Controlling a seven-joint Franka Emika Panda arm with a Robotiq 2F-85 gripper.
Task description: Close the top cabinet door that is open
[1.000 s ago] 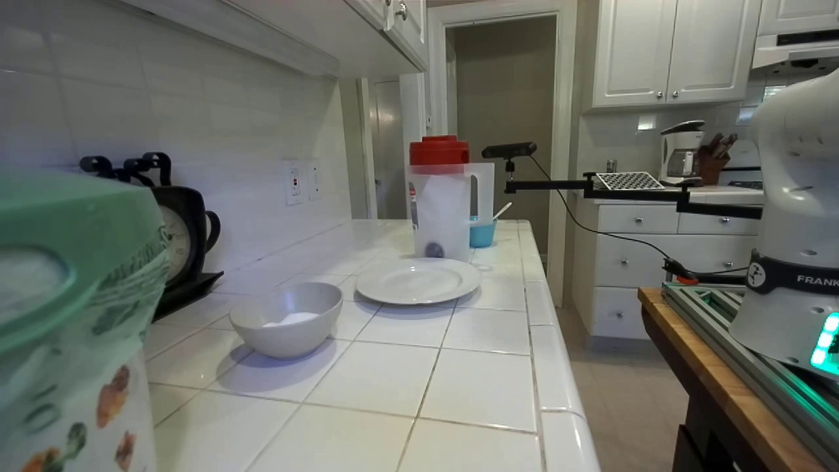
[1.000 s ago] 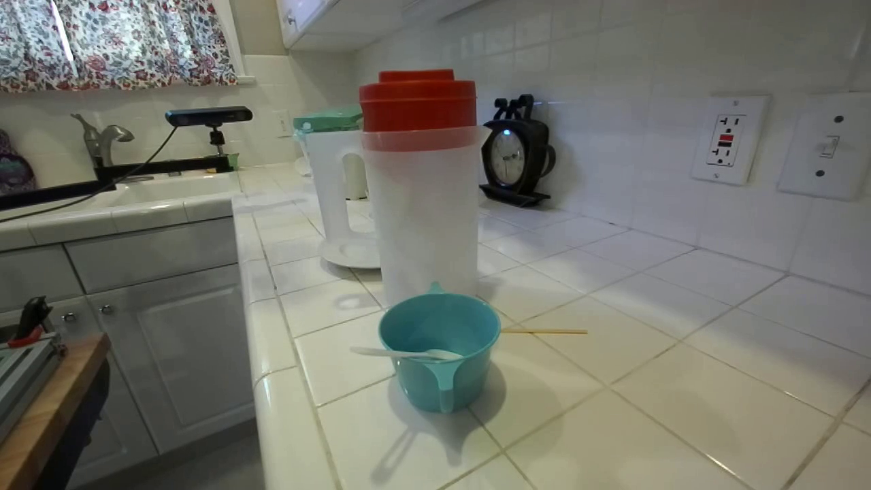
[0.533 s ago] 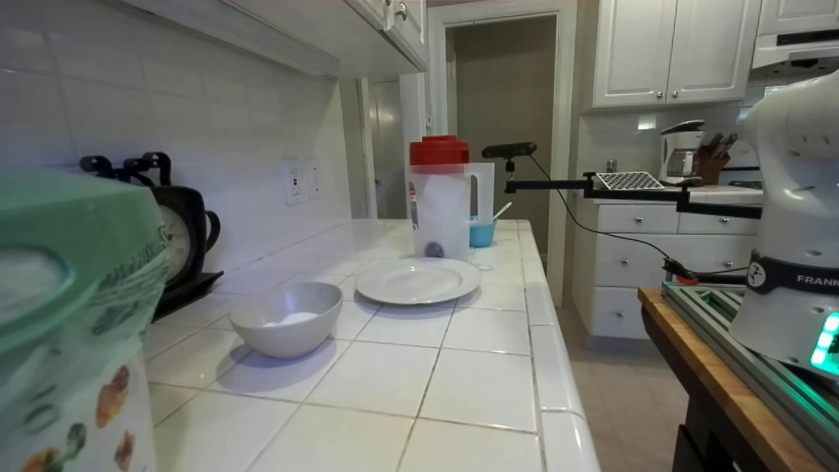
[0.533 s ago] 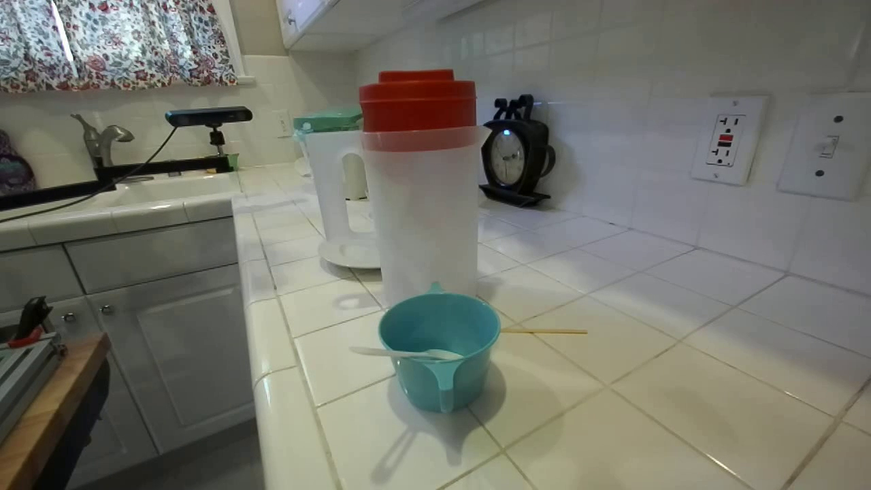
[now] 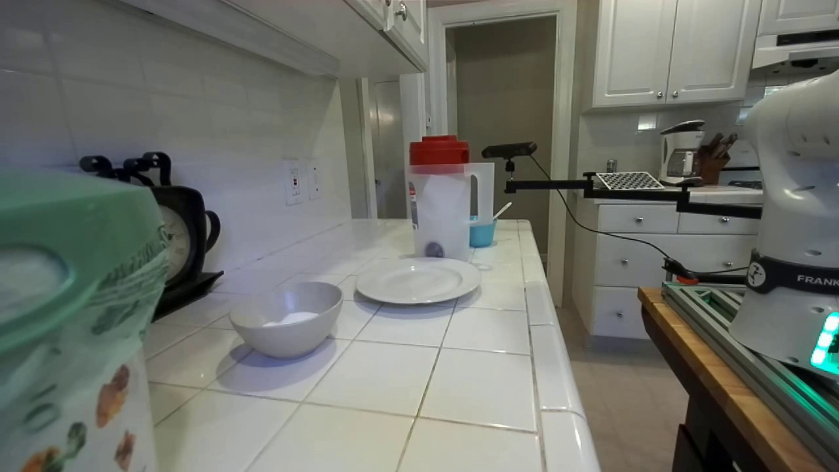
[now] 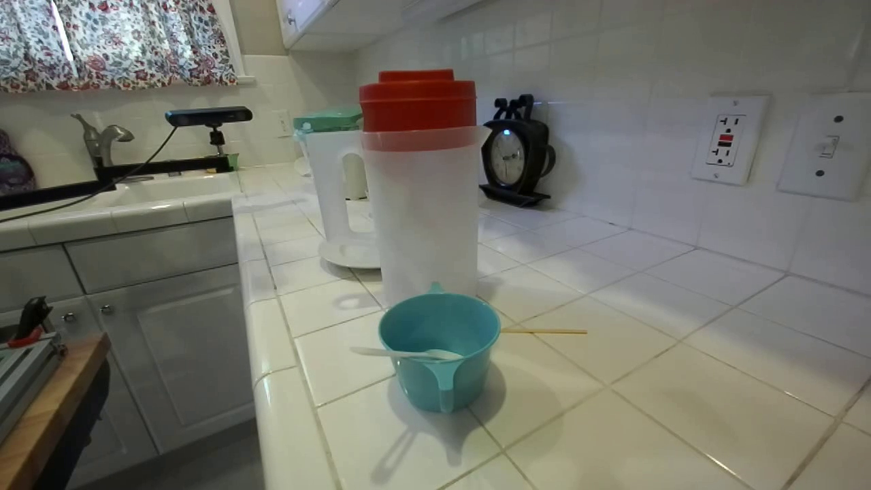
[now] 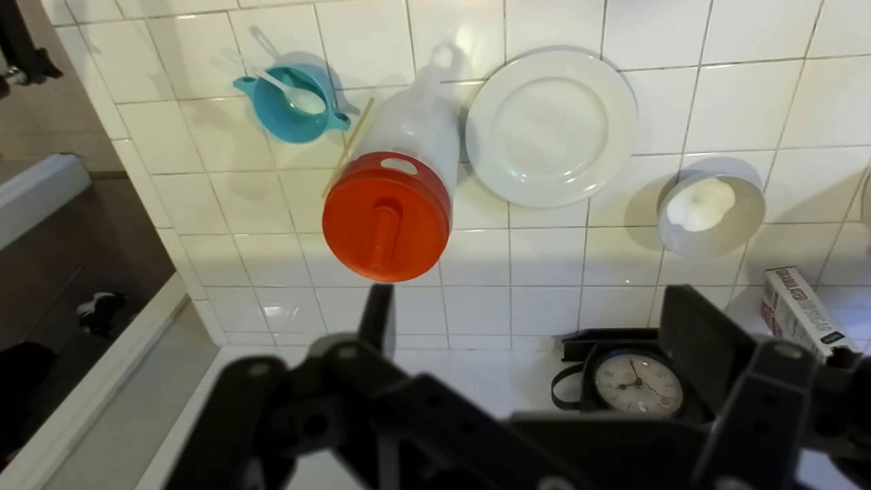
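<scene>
Pitcher (image 7: 388, 218) stands upright on the tiled counter (image 5: 482, 387), red lid on, body cloudy; contents can't be made out. Teal cup (image 6: 469, 378), near the pitcher but apart from it, holds a white spoon (image 7: 305, 101), handle over the rim; other contents unclear. Thin stick (image 6: 544, 331) lies next to the pitcher, on the cup side. Plate (image 7: 548, 129) sits just beside the pitcher, opposite side from the cup; contact can't be told. Bowl (image 5: 285, 335), farther from the pitcher than the plate, holds a white mound (image 7: 701, 204), substance unclear. Green-lidded canister (image 5: 72, 216) is well apart from the pitcher, past the bowl; contents can't be told. Black clock (image 7: 639, 384) and box lettered GRANULATED (image 7: 803, 309) are on the bowl side of the pitcher, toward the wall. Gripper (image 7: 536, 316) has its fingers (image 7: 701, 337) spread wide apart, one tip just below the pitcher's lid in the wrist view. Upper cabinet door (image 5: 409, 33) is above the pitcher in an exterior view; only its lower part and knob show, so whether it's open can't be told. Paired doors (image 5: 629, 52) beyond the pitcher, across the room, are closed.
</scene>
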